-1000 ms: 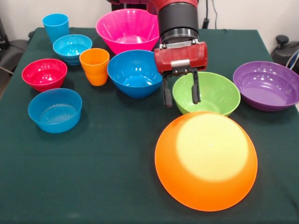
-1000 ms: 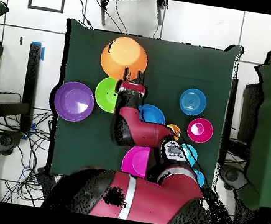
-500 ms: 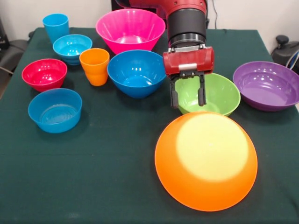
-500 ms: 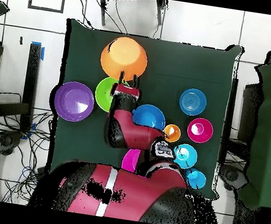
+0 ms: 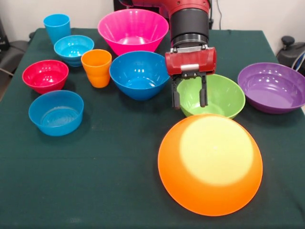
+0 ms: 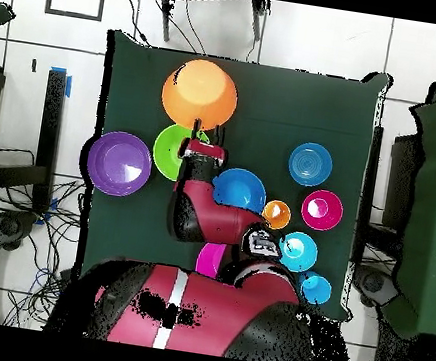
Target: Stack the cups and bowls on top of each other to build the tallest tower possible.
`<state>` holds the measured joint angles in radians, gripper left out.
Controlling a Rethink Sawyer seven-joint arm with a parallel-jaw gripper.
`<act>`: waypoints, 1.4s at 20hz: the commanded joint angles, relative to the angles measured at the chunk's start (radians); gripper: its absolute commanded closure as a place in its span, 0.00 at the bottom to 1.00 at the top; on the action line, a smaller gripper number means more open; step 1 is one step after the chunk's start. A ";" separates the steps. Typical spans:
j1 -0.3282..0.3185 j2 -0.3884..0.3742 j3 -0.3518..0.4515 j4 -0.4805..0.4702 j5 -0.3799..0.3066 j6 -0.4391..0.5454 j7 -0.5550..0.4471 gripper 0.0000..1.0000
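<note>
My gripper (image 5: 189, 105) (image 6: 207, 131) hangs open over the left rim of the green bowl (image 5: 219, 95) (image 6: 168, 153). One finger is outside the wall and the other is above the bowl; I cannot tell whether they touch it. In front of the green bowl the large orange bowl (image 5: 209, 162) (image 6: 200, 93) lies upside down. The blue bowl (image 5: 138, 74), pink bowl (image 5: 133, 28) and purple bowl (image 5: 271, 87) stand upright around the gripper. At the left are the orange cup (image 5: 96, 67), the light blue cup (image 5: 57, 26), a red bowl (image 5: 45, 75) and two small light blue bowls (image 5: 72, 47) (image 5: 56, 112). Each stands singly; no tower shows.
The dark green tablecloth (image 5: 105, 181) (image 6: 275, 96) covers the table. In the overhead view my arm (image 6: 206, 217) covers part of the pink bowl (image 6: 208, 260). A black object (image 5: 290, 50) sits past the table's right edge.
In the front view the gripper moved right, from the gap between the blue and green bowls to the green bowl's left rim, and has since barely shifted. It stayed open. No bowl or cup moved.
</note>
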<state>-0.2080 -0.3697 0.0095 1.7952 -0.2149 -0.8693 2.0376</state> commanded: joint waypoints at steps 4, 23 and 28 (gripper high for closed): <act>0.006 -0.006 0.074 -0.020 0.060 0.106 0.181 0.00; 0.004 0.056 0.097 -0.077 0.077 0.051 0.192 0.00; 0.003 0.075 0.109 -0.117 0.065 0.055 0.182 0.00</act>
<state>-0.2094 -0.3324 0.0161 1.7840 -0.1877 -0.8691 2.0376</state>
